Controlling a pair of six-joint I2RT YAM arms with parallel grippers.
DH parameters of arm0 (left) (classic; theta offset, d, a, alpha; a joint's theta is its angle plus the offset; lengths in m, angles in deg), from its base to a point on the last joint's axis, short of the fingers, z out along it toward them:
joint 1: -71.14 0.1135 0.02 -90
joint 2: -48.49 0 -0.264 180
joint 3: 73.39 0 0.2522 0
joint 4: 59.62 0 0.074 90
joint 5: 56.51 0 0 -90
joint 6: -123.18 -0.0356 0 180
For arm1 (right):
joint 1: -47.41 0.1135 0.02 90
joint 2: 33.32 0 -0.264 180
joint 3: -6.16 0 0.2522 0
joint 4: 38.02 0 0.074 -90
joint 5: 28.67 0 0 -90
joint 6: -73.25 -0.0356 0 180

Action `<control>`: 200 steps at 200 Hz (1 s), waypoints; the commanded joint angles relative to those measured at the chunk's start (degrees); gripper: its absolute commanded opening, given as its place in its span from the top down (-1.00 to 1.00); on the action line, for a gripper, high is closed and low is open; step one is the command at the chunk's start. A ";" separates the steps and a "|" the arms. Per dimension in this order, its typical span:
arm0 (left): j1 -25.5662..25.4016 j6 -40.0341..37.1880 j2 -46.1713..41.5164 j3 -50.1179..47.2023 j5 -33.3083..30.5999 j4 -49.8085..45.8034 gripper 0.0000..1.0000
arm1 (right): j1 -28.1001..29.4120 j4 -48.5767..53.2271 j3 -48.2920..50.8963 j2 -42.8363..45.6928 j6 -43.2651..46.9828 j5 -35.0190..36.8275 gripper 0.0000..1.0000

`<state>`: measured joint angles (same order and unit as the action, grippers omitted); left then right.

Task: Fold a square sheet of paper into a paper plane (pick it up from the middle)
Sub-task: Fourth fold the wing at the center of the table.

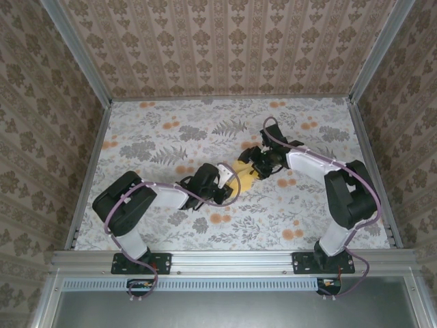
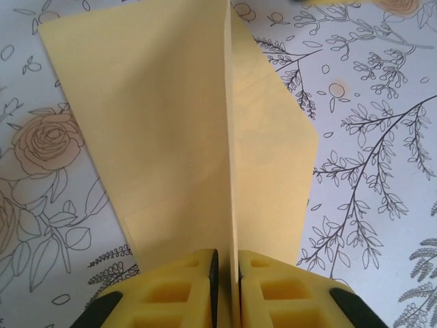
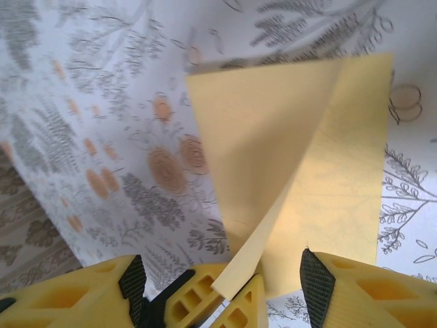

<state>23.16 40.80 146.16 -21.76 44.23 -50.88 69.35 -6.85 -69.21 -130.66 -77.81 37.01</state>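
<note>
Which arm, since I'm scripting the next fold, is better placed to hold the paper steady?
Left. The left gripper is shut on the folded paper at its crease; the right gripper stands open around it.

Paper plane (image 2: 171, 137) tip apparently cut off at top

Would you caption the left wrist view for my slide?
Left gripper pinching creased yellow-orange paper against a floral tablecloth.

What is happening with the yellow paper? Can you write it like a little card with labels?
Thing: paper, plain yellow, folded, with a centre crease standing up
Where: middle of the flowery table
Left end effector: shut on the paper's raised crease
Right end effector: open, fingers spread either side of the paper's end
Plane: not finished yet
</note>
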 commanded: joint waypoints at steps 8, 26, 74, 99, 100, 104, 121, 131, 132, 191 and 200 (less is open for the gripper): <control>0.88 5.55 -1.77 -0.54 4.71 -0.67 0.70 | -1.71 -6.47 5.46 3.76 7.44 -4.06 -0.32; 1.35 8.03 -2.28 -0.34 5.88 -1.58 0.72 | -2.07 -9.47 8.10 5.10 10.91 -5.39 -0.32; 2.86 14.99 -2.80 0.04 11.58 -1.41 0.74 | -1.98 -18.38 14.06 5.16 13.98 -11.22 -0.20; 3.34 17.50 -2.33 0.54 13.52 -1.93 0.74 | -1.81 -19.19 15.28 4.53 15.19 -12.33 -0.13; 3.38 17.56 -2.32 0.49 13.56 -1.93 0.74 | -1.81 -19.18 15.33 4.53 15.32 -12.33 -0.13; 3.47 17.85 -2.16 0.62 13.80 -2.01 0.74 | -1.72 -19.05 15.36 4.45 15.62 -12.33 -0.13; 3.69 18.72 -1.52 1.46 14.37 -3.22 0.75 | -1.36 -18.35 15.29 3.68 16.79 -12.44 -0.11; 3.82 19.07 -1.01 2.13 14.55 -4.27 0.77 | -1.07 -18.07 15.07 3.15 17.31 -12.53 -0.09; 3.84 19.13 -0.91 2.17 14.56 -4.34 0.77 | -1.04 -18.05 15.00 3.09 17.39 -12.52 -0.09; 4.39 19.35 0.46 4.12 15.56 -6.81 0.83 | 0.20 -15.96 12.85 0.06 19.40 -12.01 -0.05; 4.40 19.01 0.75 4.85 15.86 -7.72 0.85 | 0.30 -15.79 12.57 -0.17 19.57 -11.98 -0.05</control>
<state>27.07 59.23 145.65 -19.03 58.09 -55.60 69.22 -23.87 -54.48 -129.54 -60.17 26.08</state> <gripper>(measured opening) 0.087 0.525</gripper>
